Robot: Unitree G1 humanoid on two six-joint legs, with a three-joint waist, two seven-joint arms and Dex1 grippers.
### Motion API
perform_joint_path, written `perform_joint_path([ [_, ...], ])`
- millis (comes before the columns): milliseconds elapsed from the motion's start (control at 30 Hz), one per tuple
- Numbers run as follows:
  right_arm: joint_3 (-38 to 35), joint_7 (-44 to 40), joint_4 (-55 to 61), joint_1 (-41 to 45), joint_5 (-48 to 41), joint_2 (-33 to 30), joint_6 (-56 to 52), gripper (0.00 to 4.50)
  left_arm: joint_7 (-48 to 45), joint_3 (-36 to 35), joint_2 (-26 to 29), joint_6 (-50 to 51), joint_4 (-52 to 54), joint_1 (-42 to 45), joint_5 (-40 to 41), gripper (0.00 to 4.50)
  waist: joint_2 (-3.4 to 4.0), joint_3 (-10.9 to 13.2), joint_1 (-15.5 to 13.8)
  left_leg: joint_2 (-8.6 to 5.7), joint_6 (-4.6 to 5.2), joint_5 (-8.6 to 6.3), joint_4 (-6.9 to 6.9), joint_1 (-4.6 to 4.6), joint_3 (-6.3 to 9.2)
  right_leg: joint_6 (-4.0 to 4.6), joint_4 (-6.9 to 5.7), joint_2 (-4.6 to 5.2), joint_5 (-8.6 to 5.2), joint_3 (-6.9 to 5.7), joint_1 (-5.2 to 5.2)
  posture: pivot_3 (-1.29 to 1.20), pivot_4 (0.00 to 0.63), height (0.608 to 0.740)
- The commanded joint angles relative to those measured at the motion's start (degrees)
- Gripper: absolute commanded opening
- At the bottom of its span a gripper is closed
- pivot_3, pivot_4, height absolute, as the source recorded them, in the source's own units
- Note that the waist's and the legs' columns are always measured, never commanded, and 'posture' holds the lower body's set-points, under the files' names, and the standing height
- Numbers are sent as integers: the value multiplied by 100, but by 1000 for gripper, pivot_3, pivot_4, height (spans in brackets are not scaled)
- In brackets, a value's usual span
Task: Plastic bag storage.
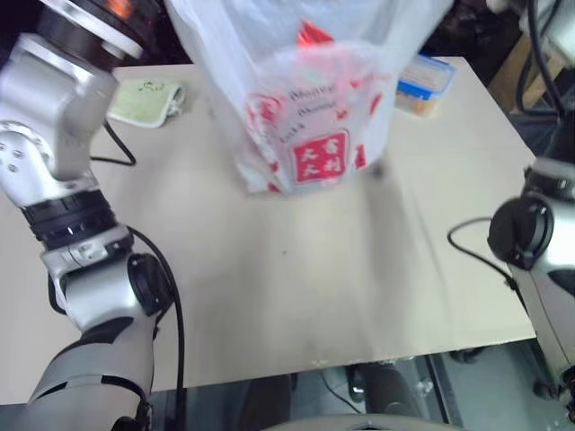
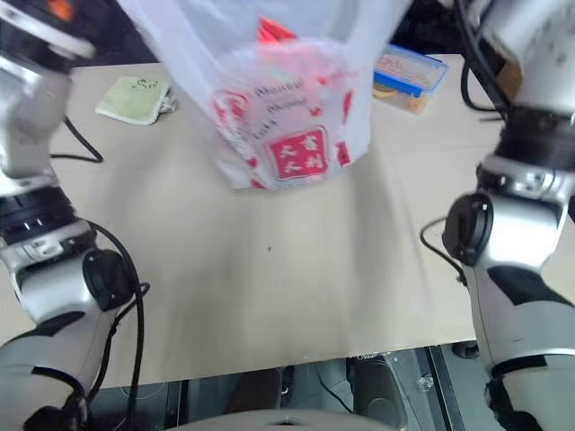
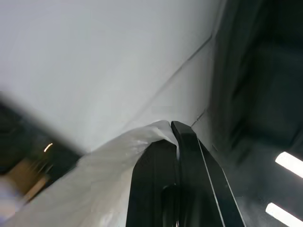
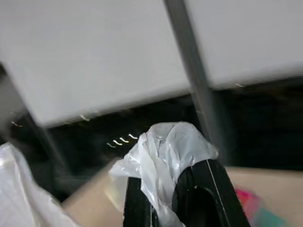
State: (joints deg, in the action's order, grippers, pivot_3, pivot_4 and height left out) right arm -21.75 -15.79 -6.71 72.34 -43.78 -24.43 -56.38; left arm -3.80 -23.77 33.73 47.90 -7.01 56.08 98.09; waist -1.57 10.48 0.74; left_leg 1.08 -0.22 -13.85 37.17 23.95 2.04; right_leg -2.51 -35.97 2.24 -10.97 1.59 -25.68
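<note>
— Plastic bag [image 1: 305, 99], where is it hanging now?
— It is hanging in the air over the far middle part of the worktop [image 1: 359, 287]. It is the largest thing here, white and half see-through, with red printing and a red square mark on its lower front. Its bottom is hanging well above the worktop; it is not touching the surface.

— Who is holding it?
— Both arms are reaching up to its top. In the left wrist view, the left gripper [image 3: 176, 130] is pressing its two black fingers together on a thin edge of the bag film. In the right wrist view, the right gripper [image 4: 177, 172] is pinching a crumpled bunch of the same film, and the bunch is sticking out above the fingertips.

— What else is lying on the worktop?
— A clear box with a blue lid [image 2: 411, 78] is sitting at the far right, just beside the bag and partly behind it. A pale green cloth [image 1: 144, 101] is lying at the far left, well apart from the bag. A black cable [image 1: 112, 148] is running near the cloth.
</note>
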Motion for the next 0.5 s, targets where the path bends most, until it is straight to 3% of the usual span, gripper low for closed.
perform_joint_path([
  [33,377,96,1833,-1476,77,-226,-192,42,-178,678,8,34,817,-884,-1291,0,3,-3,9,0,0,0,0,-2,-2,0,-4,1,0,0,0,0,150,740],
  [167,1318,-80,2964,-3301,784,-513,278,42,-746,1665,-181,-805,1547,-1978,-3335,0,19,2,25,-3,-1,1,8,-10,-13,1,-21,2,0,15,-12,0,150,740],
  [267,1860,-201,3073,-4000,1405,-675,861,42,-1279,2304,-142,-1335,1838,-2482,-4562,0,19,3,50,-3,-1,1,14,-20,-17,1,-25,-4,-1,24,-13,0,150,740],
  [300,2020,-237,3022,-4260,1626,-702,1100,566,-1348,2447,-236,-1623,1799,-2696,-4964,0,20,2,48,-3,-1,1,17,-23,-18,1,-28,-6,-1,27,-12,0,150,740],
  [400,2373,-562,3068,-5083,2183,-1018,1759,1753,-1599,2617,-350,-2271,1777,-3236,-5805,751,23,-16,17,-3,15,-7,21,-38,-18,-1,-28,-9,-2,32,5,0,150,740],
  [500,2074,-796,3373,-5769,2267,-1229,2147,3286,-1856,2493,-237,-2569,1979,-3706,-6249,2130,23,-16,3,-2,16,-7,32,-35,-17,-1,-30,-9,-2,32,9,0,150,740],
])
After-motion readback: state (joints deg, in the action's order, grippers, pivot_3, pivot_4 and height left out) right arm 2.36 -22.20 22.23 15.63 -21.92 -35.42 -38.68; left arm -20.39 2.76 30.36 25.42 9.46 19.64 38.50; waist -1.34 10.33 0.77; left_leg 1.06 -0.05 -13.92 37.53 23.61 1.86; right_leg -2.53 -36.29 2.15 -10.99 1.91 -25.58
